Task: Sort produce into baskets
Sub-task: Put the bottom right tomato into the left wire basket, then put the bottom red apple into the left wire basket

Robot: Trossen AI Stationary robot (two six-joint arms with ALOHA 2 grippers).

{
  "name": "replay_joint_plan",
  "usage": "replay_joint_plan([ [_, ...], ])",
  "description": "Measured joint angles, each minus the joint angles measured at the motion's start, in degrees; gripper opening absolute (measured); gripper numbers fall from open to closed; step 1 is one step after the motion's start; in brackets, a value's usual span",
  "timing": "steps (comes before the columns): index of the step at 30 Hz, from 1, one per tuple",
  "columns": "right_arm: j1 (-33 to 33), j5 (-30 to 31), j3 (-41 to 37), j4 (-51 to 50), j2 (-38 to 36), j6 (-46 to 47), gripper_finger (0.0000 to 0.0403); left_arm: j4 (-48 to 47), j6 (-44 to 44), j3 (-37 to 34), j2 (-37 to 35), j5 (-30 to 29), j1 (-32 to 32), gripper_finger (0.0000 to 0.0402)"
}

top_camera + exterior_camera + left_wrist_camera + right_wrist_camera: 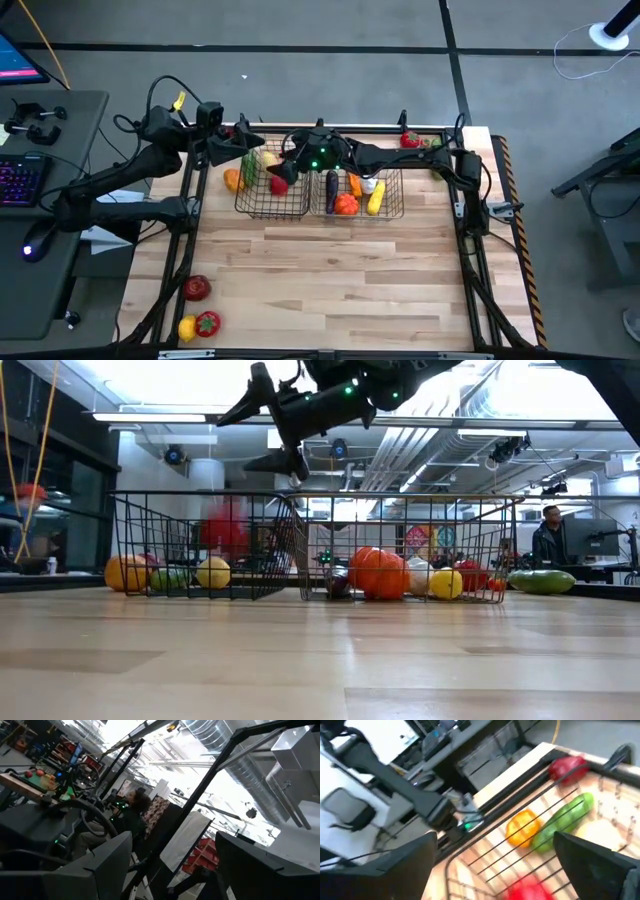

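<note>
Red blur inside the wire: a red piece (228,528) shows in the squarer basket (130,530), above its floor and smeared as if falling. Straight over it hangs the right hand (495,845), fingers spread wide with nothing between them. By my read, that drop is done.

The right arm reaches in from its own side, right across the wider basket (480,530), to get there. The left hand (175,852) waits over the counter's (330,280) rear left part, tipped up toward the ceiling, fingers apart and empty.

So where does the next piece come from? Loose produce lies in two groups. At the rear right corner sit a red piece (410,140) and a green one (432,143), close to the right arm's base and well behind where its hand is now. That arm would have to pull back across both baskets. In the low view the green one reads as a long vegetable lying flat, its long axis running side to side, so a grip across the narrow way looks sensible.

At the front left corner sit a tomato (196,288), a yellow piece (187,327) and another red one (208,322). Those lie nearer the left arm. An orange piece (232,180) rests just outside the squarer basket's left wall, also on the left arm's side.
</note>
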Motion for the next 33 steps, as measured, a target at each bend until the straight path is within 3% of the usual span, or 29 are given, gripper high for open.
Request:
replay_joint_plan([
  [4, -1.41, 0.33, 2.18, -0.19, 0.0, -1.51, 0.0372, -0.01, 0.0, 0.0, 0.0, 1.62, -0.02, 0.0275],
  [9, -6.18, -10.58, 5.96, -6.98, -2.5, -4.06, 0.0371, -3.78, 1.24, 0.04, -0.02, 3.09, -0.04, 0.0275],
  [13, -9.62, -17.35, 7.88, -17.47, -6.96, -6.65, 0.0371, -15.08, 7.33, 0.07, 1.19, 1.84, -1.0, 0.0275],
  [16, -10.86, -16.99, 8.3, -27.28, -12.33, -10.97, 0.0371, -27.3, 12.56, 0.09, 4.36, -1.57, -3.34, 0.0275],
  [19, -10.85, -11.55, 8.26, -37.66, -18.91, -15.91, 0.0371, -36.54, 15.74, 0.05, 9.59, -5.91, -7.17, 0.0275],
  [26, -5.41, 11.31, 8.26, -60.2, -32.61, -18.66, 0.0371, -45.69, 13.28, 0.02, 20.01, -10.62, -19.99, 0.0275],
  [30, -0.56, 18.04, 8.26, -71.99, -38.49, -16.18, 0.0371, -54.4, 9.06, 0.2, 21.72, -15.26, -28.27, 0.0275],
  [33, 3.85, 22.64, 8.22, -79.75, -42.53, -13.18, 0.0371, -65.99, 5.05, 3.12, 22.53, -20.4, -34.54, 0.0275],
])
